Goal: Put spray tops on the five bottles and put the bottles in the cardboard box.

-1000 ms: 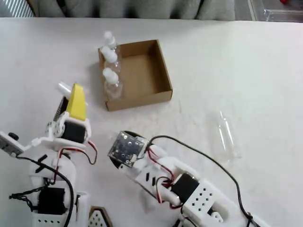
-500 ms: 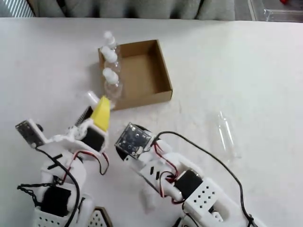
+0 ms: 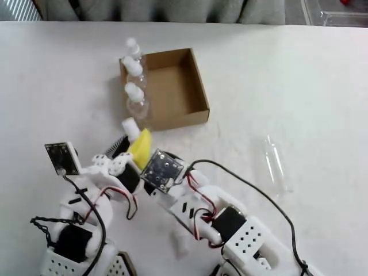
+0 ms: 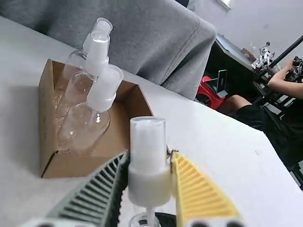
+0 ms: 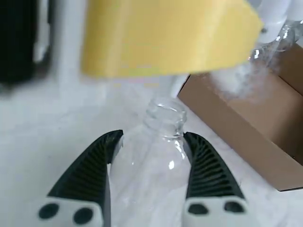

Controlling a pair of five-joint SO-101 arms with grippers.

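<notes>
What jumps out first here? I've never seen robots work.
The left gripper holds a white spray top just above the open bottle clamped in the right gripper. Beyond them a cardboard box holds three capped bottles along one wall, and one bare bottle lies apart on the table.

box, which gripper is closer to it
Left. The left gripper, holding a spray top, is just short of the box; the right gripper, around the bottle, sits farther back.
</notes>
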